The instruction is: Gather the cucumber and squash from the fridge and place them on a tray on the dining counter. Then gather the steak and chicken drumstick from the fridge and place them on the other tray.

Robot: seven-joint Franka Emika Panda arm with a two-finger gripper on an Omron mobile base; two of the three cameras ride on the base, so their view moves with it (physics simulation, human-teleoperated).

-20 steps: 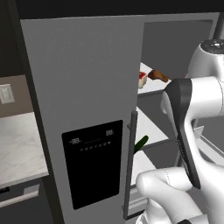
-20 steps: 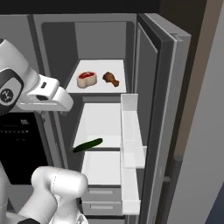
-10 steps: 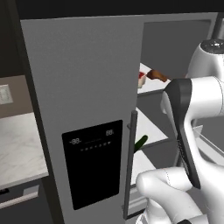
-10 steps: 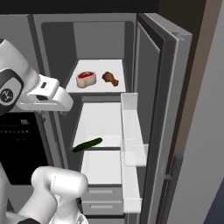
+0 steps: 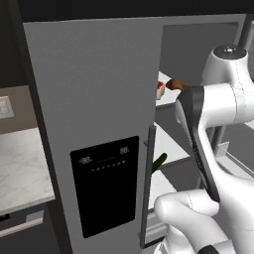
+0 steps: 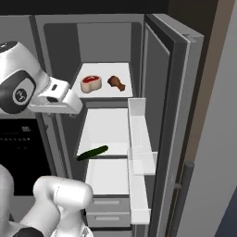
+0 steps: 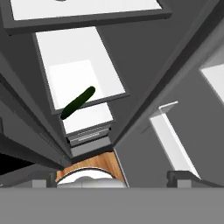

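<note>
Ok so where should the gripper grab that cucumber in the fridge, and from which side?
Probably around the middle of the cucumber, coming in through the fridge's open front. It lies flat and slanted at the front edge of its shelf, so the open gripper should close across its narrow width rather than along its length.

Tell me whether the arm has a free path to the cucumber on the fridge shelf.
Probably yes. The fridge door stands wide open, the cucumber lies alone at its shelf's front edge, and the hand view looks straight at it with nothing between. The jaws are open.
</note>
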